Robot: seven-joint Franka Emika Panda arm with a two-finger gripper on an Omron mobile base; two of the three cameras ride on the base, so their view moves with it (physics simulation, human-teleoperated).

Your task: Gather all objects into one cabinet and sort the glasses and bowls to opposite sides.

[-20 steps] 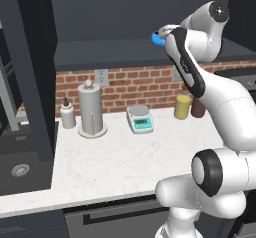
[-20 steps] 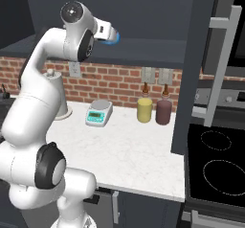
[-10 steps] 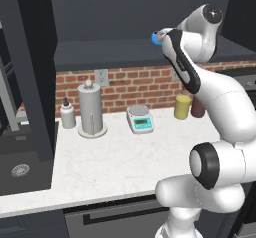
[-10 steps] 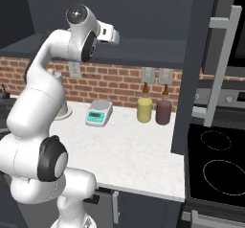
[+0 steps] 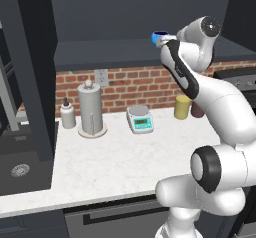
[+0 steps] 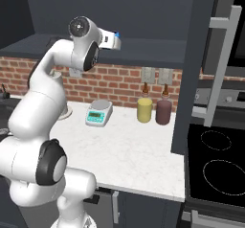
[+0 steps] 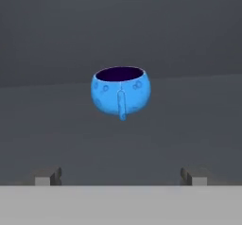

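Presently: blue mug [image 7: 121, 95], small, round, dark inside, upright on the grey cabinet shelf [image 7: 189, 120], rim level, a thin vertical handle on its near wall. It sits dead ahead of the tool [image 7: 121, 176], centred between the two fingertips [image 7: 47, 177] and clear of both. Tool: jaws spread to their widest, holding nothing. From the left base view the mug [image 5: 160, 36] shows well back from the shelf's front edge, just beyond the arm's raised hand. The mug's handle faces the hand, so the line of approach looks to be straight forward along the shelf. Below: counter [image 5: 120, 162] bearing a paper-towel holder [image 5: 90, 109], a kitchen scale [image 5: 139, 119], a yellow bottle [image 6: 144, 108] and a dark red bottle [image 6: 164, 109] against the brick wall.
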